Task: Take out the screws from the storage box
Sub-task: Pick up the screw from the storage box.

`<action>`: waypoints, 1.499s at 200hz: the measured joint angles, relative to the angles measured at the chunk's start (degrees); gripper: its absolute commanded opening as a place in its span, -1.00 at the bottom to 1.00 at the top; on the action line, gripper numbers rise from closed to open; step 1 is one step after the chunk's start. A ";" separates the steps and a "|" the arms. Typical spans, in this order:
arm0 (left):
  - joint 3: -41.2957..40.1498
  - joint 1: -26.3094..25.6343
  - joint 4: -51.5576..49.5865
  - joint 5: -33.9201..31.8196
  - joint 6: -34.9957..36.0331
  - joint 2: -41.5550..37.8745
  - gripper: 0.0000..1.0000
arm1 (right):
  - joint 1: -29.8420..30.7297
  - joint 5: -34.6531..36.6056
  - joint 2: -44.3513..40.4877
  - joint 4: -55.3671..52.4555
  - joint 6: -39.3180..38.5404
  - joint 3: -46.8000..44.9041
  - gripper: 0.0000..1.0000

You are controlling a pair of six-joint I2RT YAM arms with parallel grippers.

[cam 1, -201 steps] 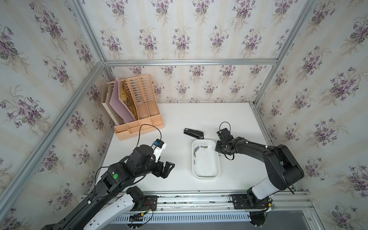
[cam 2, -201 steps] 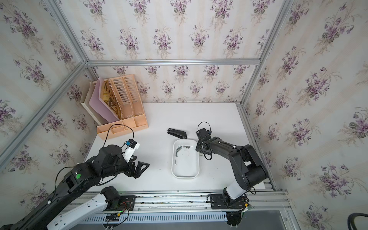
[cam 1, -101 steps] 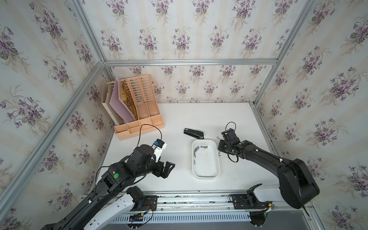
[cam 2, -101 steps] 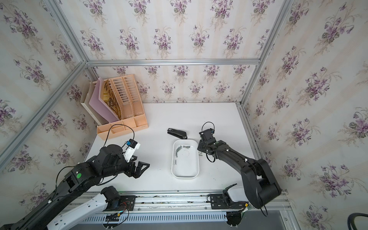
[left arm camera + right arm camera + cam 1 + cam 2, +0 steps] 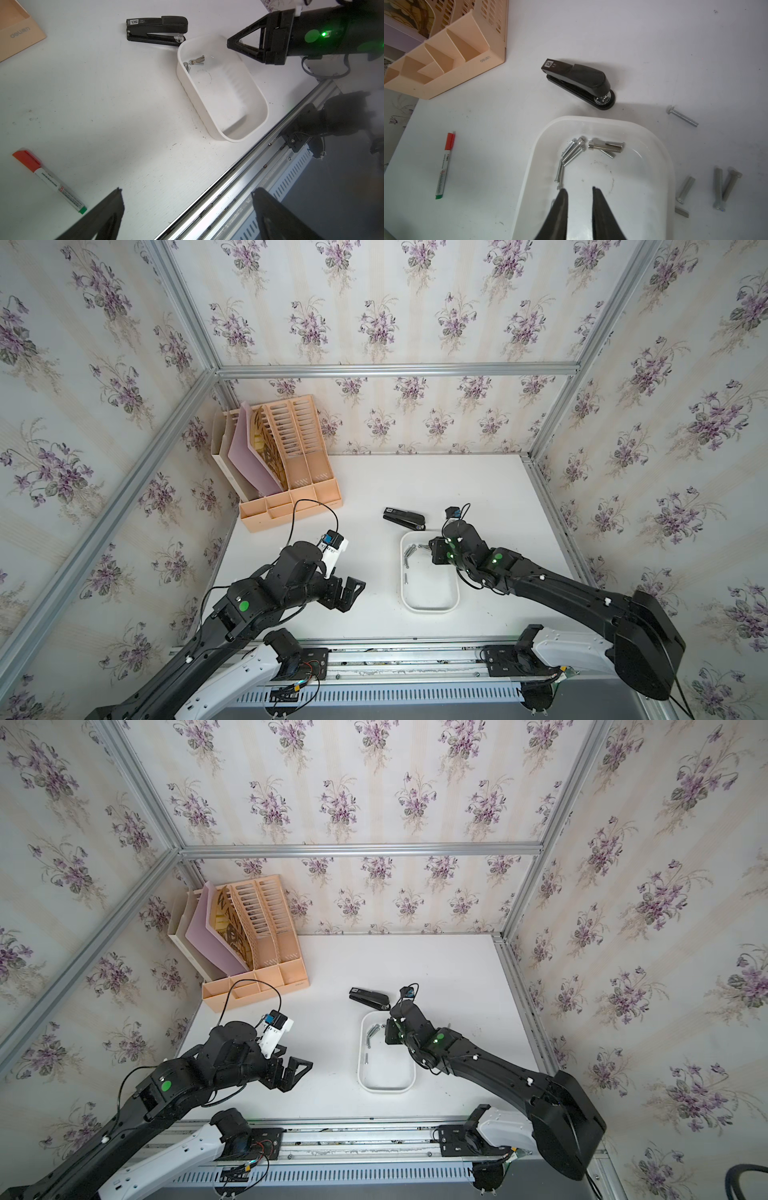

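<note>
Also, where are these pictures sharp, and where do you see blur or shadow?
Right wrist view: screws in the box are sharp, loose screws on the table near the picture's edge look soft. Left wrist view: stapler sharp, arm base beside the rail blurred. In both top views: even light, only faint shadows.
</note>
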 measured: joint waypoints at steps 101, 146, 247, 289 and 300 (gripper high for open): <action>-0.55 1.86 0.44 2.34 0.24 1.27 0.99 | 2.19 -9.53 12.70 -0.22 -0.76 5.03 -0.55; -0.68 1.92 0.79 3.13 0.59 0.50 0.98 | 3.04 -10.62 13.11 -1.01 -0.57 6.03 -0.58; -0.68 2.01 0.83 3.39 0.59 0.85 0.98 | 2.97 -7.48 11.41 -2.43 -0.20 5.70 -0.55; -0.76 2.01 0.90 3.15 0.57 1.95 0.98 | 2.99 -8.04 16.17 -2.78 0.37 6.14 -0.60; -0.90 2.01 0.85 3.17 0.57 1.92 0.99 | 3.04 -8.04 17.29 -3.06 0.74 6.36 -0.55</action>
